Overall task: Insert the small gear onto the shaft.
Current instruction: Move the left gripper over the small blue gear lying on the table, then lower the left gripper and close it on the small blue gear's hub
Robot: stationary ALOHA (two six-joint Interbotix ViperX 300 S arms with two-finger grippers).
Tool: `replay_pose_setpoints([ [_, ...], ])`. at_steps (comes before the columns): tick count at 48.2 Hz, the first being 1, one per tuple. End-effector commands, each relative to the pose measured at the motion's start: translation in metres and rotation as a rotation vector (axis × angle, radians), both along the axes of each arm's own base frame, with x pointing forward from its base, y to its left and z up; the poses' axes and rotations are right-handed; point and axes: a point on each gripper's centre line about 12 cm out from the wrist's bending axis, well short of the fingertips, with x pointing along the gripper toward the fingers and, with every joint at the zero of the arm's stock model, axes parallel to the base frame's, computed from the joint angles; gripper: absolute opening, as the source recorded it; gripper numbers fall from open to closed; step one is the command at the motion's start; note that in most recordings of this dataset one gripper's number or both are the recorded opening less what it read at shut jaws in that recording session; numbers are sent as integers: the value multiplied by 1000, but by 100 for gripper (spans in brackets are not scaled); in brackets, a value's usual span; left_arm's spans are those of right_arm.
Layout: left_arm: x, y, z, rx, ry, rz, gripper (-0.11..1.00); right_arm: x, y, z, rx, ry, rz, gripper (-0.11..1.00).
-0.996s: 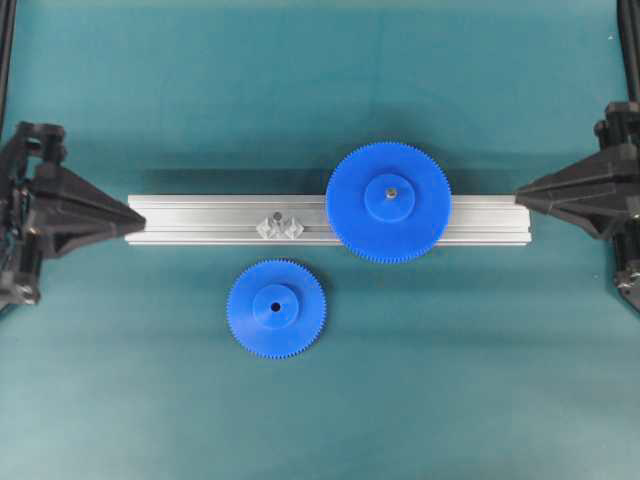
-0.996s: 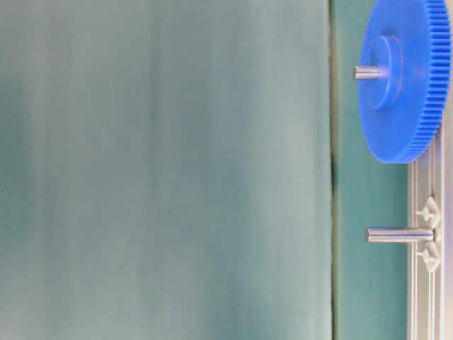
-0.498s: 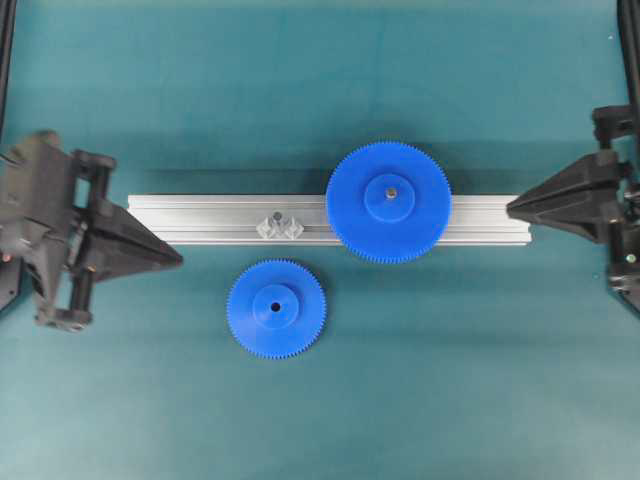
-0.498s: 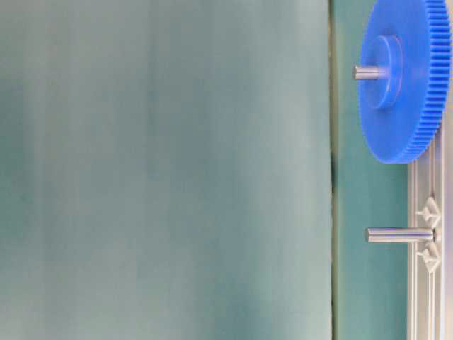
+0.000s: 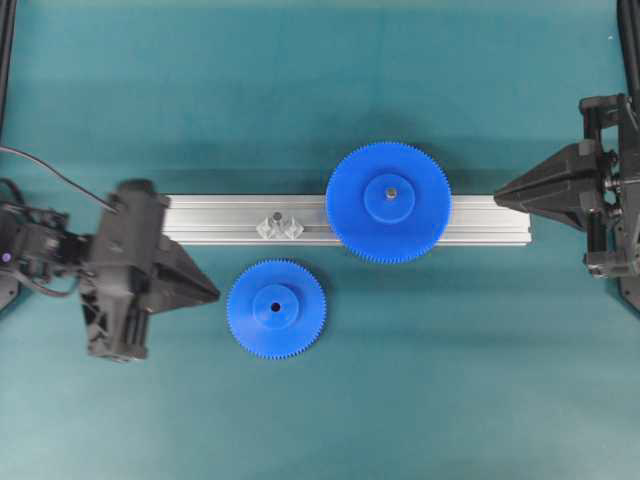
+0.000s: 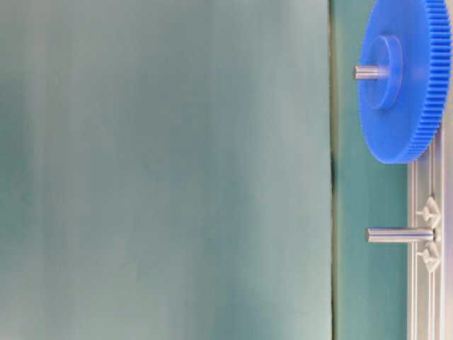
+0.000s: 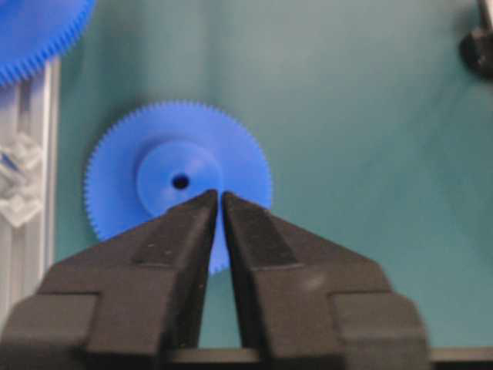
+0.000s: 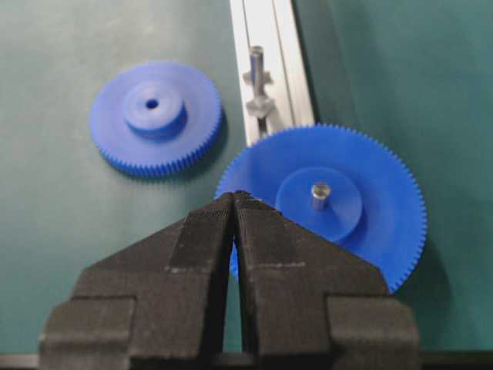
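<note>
The small gear [image 5: 276, 308] lies flat on the green mat in front of the rail, hub up; it also shows in the wrist views [image 7: 173, 163] [image 8: 154, 116]. The shaft [image 5: 277, 216] stands bare on the rail, left of the larger gear [image 5: 388, 202], and shows from table level as a thin pin [image 6: 400, 234]. My left gripper [image 5: 215, 293] points at the small gear's left edge. Its tips [image 7: 219, 194] stand a narrow crack apart above the gear and hold nothing. My right gripper [image 5: 497, 195] is shut and empty at the rail's right end [image 8: 234, 194].
The aluminium rail [image 5: 480, 220] runs across the middle of the mat. The larger gear sits on its own pin [image 8: 320, 191] on the right half of the rail. The left arm's body [image 5: 120, 270] covers the rail's left end.
The left gripper has swung right and toward the front, from the rail's left end to the small gear, and its tips have parted slightly. The right gripper has edged left.
</note>
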Motion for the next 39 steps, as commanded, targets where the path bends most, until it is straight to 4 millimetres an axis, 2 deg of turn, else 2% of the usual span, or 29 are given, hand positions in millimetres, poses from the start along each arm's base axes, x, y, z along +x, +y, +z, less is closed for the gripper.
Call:
replay_pose_setpoints([
  [1,10,-5,7,3,-2,-10,26,3,-1,10,6,-20,-6,10],
  [11,23,-8,-6,11,56,-10,77,7,-1,4,10,23,-6,10],
  [14,26,-8,-11,14,72,-10,87,12,-1,-1,11,49,-6,10],
  [28,48,-13,-42,31,163,-8,84,28,-7,-20,11,125,-23,10],
  [39,67,-16,-73,47,242,-8,85,29,-10,-25,11,113,-38,10],
])
